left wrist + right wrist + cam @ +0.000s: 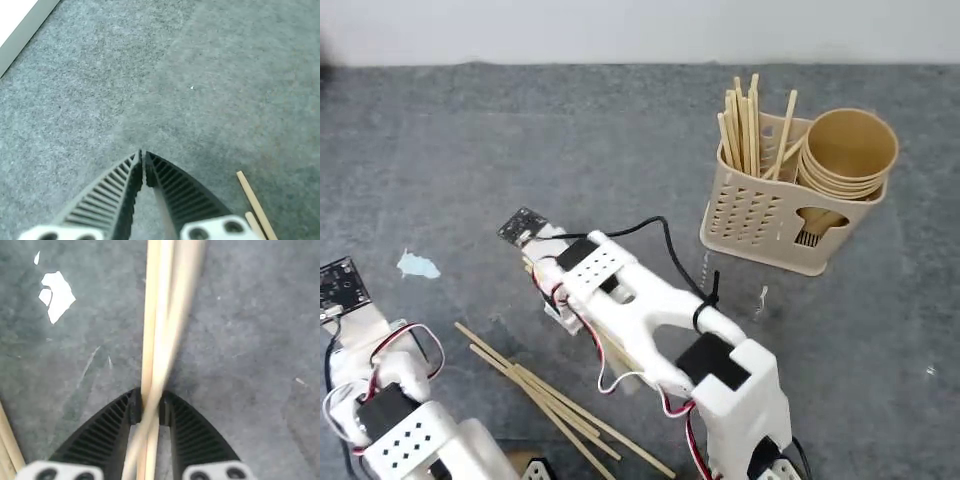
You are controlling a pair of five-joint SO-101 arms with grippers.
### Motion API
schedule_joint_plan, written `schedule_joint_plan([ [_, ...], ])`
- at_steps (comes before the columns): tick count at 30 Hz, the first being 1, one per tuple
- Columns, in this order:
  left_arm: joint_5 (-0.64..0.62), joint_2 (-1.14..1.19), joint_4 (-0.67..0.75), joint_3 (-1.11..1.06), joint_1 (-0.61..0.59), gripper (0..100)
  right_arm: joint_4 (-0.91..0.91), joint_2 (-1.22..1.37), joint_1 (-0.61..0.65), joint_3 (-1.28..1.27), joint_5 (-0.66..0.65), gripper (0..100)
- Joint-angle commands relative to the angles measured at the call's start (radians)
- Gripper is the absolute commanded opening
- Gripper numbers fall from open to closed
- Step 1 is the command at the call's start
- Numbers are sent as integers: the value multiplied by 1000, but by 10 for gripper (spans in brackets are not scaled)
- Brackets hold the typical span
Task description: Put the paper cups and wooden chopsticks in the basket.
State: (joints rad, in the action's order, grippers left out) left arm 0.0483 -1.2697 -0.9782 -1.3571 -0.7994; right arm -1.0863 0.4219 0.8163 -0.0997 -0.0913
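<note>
A beige slotted basket [760, 215] stands at the back right. It holds a stack of paper cups [845, 150] and several upright wooden chopsticks [745, 125]. My right gripper [149, 401] is shut on a few chopsticks [155, 330] that run forward between its fingers, low over the grey mat. In the high view that arm stretches to the table's middle left, with its gripper [542, 285] under the wrist. More loose chopsticks [560, 405] lie on the mat at the front. My left gripper [142, 156] is shut on nothing above bare mat, with chopstick ends [255, 205] off to one side.
A pale paper scrap [418, 266] lies on the mat at the left, also seen ahead of the right gripper as a white scrap [57, 295]. The mat's edge [25, 32] runs past the left gripper. Open mat lies between the arms and the basket.
</note>
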Motion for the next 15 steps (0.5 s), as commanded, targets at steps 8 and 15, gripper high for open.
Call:
schedule_joint_plan([
  [8,-11,-12,28,67,2,15,5,-28,-61,15,-8,7],
  [15,-11,-12,28,67,2,15,-137,-248,-59,14,-8,7],
])
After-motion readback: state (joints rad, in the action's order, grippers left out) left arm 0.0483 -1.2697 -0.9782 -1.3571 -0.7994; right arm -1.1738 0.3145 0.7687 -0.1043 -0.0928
